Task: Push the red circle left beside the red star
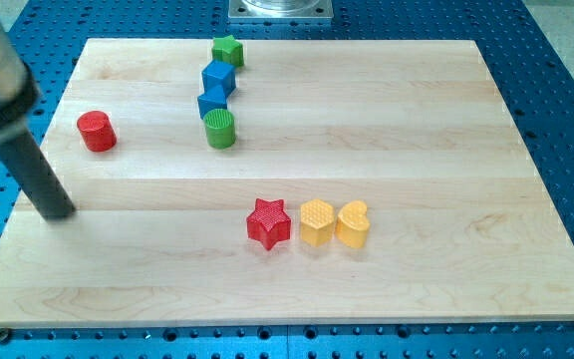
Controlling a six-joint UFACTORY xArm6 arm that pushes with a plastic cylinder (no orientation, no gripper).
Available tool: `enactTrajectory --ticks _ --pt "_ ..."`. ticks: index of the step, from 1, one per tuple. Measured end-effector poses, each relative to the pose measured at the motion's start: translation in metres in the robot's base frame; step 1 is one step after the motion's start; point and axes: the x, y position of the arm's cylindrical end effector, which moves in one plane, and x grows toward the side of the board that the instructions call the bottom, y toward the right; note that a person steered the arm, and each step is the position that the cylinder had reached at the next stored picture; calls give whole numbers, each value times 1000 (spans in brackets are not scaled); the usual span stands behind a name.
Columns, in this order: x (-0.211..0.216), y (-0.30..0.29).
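Observation:
The red circle [97, 131] stands near the board's left edge, toward the view's top. The red star [269, 222] lies near the middle of the board, lower down, well to the right of the circle. My tip [58, 212] rests on the board at the left edge, below and a little left of the red circle, apart from it. The dark rod rises from it toward the view's top left.
A yellow hexagon [316, 221] stands just off the red star's right side, with a yellow heart [353, 223] beside it. A green star [227, 50], two blue blocks [217, 77] [212, 102] and a green cylinder [220, 129] form a column at the top. The wooden board [417, 120] lies on a blue perforated table.

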Motion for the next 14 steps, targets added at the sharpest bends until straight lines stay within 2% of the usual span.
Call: enactTrajectory --ticks 1,2,3,4,7,9,10,11,12,13,14 --pt "-99 -30" --pt "-144 6" --pt "-139 39" --pt "-92 33" --pt "-5 44" --pt "-56 44" --pt "-56 82" --pt "-37 109" --pt "-35 107" --pt "-56 82" --pt "-54 57"
